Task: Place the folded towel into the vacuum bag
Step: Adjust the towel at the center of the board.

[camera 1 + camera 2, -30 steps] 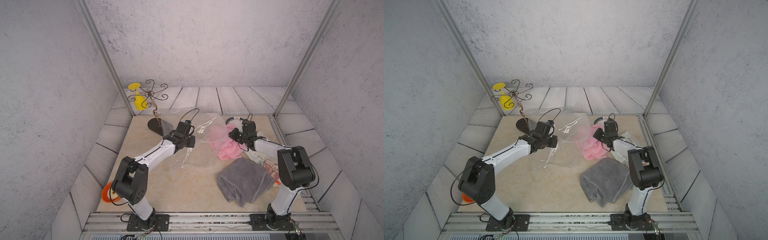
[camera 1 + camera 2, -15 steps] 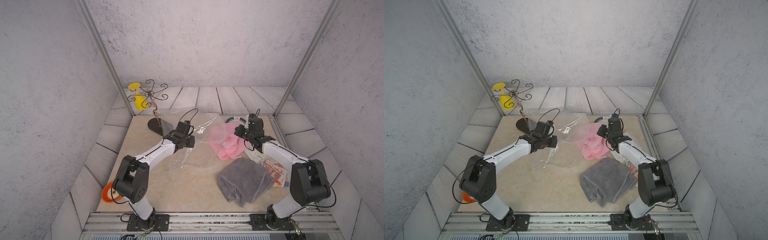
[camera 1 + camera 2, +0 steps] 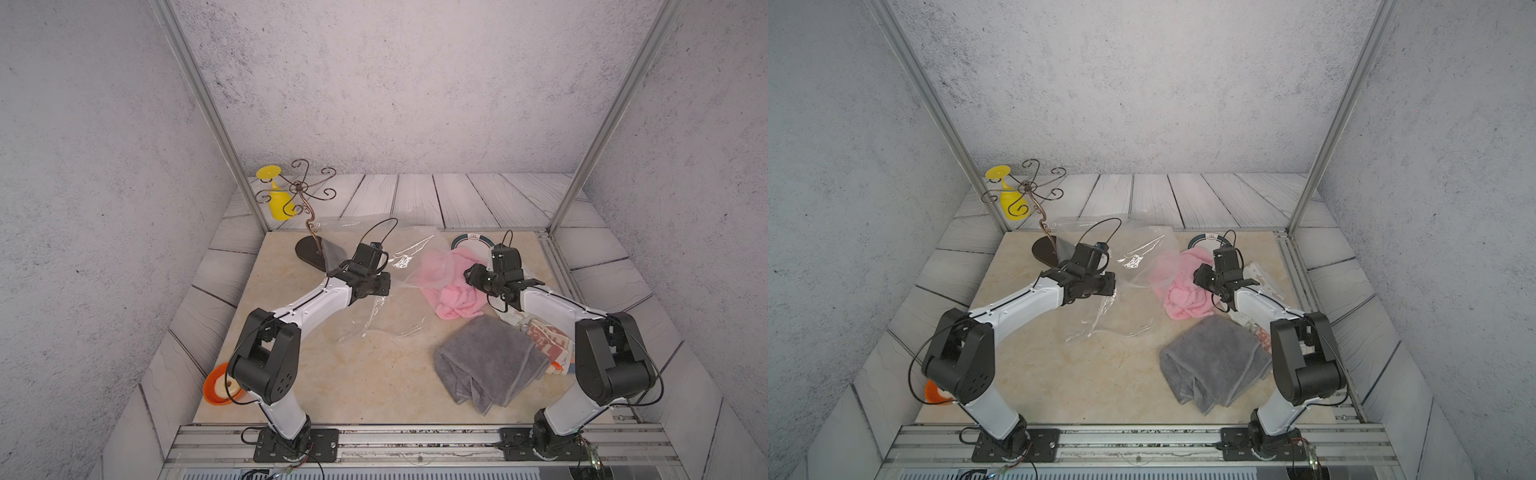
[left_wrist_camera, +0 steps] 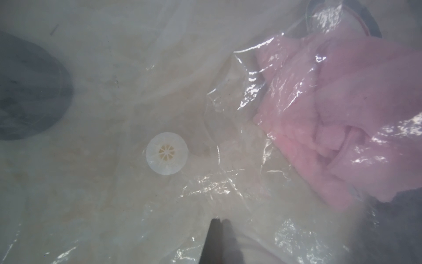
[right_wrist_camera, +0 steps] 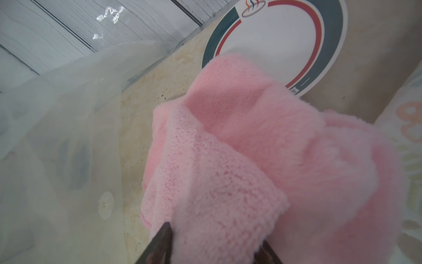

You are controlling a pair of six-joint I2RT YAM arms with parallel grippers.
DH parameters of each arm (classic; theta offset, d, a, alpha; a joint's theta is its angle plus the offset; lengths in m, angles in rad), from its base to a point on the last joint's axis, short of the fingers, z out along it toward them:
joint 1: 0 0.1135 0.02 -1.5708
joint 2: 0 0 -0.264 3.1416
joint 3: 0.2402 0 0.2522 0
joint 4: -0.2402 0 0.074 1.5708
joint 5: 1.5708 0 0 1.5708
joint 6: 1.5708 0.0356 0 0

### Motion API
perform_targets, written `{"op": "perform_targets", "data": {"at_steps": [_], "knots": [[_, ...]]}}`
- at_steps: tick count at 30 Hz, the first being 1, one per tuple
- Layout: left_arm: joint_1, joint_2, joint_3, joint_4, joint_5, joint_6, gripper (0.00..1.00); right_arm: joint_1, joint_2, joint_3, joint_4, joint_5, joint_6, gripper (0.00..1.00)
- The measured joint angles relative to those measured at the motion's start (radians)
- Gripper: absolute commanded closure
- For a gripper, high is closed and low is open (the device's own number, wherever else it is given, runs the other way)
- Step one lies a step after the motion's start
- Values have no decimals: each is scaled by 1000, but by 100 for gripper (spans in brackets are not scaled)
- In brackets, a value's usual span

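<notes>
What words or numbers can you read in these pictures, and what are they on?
None can be read for sure.
plate: a swirly steam logo and a tiny mark on the rim, too small to read.
printed cloth: big red shapes, maybe letters, too blurred to read.

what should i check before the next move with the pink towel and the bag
1. Bag lifted by its film: ok, left gripper is shut on the vacuum bag.
2. Grip on the pink towel: cannot tell, the right gripper has its fingers apart with towel between them.
3. Towel fully inside bag: not ok, only one end sits under the plastic.
4. Valve free of towel: ok, they lie apart.
5. Grey towel off the bag: ok.
</notes>
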Motion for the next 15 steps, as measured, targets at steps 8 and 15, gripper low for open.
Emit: {"op": "perform_targets", "data": {"at_steps": [8,15], "knots": [[0,19,10,-8,4,0,100,3,17,0,8,-19,19,45],[0,19,11,-13,8,0,100,9,31,0,13,-38,47,61]]}}
